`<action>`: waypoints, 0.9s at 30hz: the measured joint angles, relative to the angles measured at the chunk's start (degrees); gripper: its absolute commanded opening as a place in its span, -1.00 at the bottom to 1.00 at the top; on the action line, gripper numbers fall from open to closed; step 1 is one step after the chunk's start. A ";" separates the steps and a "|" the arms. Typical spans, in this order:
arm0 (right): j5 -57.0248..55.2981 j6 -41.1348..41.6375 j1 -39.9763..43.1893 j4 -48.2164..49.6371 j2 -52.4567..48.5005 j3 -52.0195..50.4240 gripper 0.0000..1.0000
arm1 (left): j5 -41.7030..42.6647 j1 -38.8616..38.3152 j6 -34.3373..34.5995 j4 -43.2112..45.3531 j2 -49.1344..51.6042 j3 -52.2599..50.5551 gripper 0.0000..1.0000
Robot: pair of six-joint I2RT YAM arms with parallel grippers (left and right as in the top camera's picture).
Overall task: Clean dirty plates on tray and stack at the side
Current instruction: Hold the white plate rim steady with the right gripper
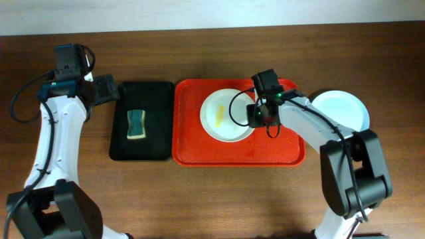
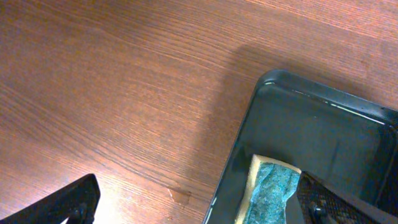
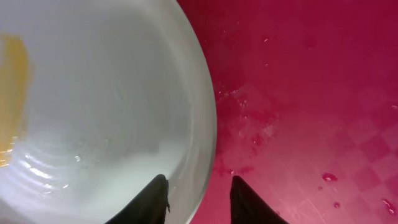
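The white plate (image 1: 228,115) lies in the middle of the red tray (image 1: 192,149), round, shallow and glossy, with a yellow smear (image 1: 219,116) left of its centre. In the right wrist view most of the plate is cut off and the smear shows only at the left edge. The right gripper (image 3: 196,202) stands at the plate's right rim, its fingers a little apart, one over the plate and one over the tray, with the rim between them. Droplets (image 3: 329,177) sit on the tray's faintly chequered plastic.

On the wooden table (image 1: 66,192) right of the tray lies a pale plate (image 1: 342,109), partly hidden by the arm; whether it is one plate or a stack cannot be told.

Left of the tray, a black tray (image 1: 153,143) holds a teal-and-yellow sponge (image 2: 270,190). The left gripper (image 2: 199,180) is spread wide beside it, holding nothing.
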State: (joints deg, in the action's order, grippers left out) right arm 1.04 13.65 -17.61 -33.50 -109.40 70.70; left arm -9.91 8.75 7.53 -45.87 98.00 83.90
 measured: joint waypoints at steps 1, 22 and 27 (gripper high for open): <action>0.00 -0.04 0.00 0.37 -0.46 0.00 -0.46 | 0.00 0.00 0.00 0.02 0.00 0.00 0.99; -1.03 2.89 1.70 3.78 -1.46 -0.04 -0.92 | 0.00 0.00 0.00 0.02 0.00 0.00 0.99; -1.01 2.91 1.70 3.76 -1.46 -0.04 -0.92 | 0.00 0.00 0.00 0.02 0.00 0.00 0.99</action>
State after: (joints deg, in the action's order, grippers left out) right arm 0.03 16.56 -15.90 -29.74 -110.87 70.65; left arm -9.91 8.75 7.53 -45.84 98.00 83.90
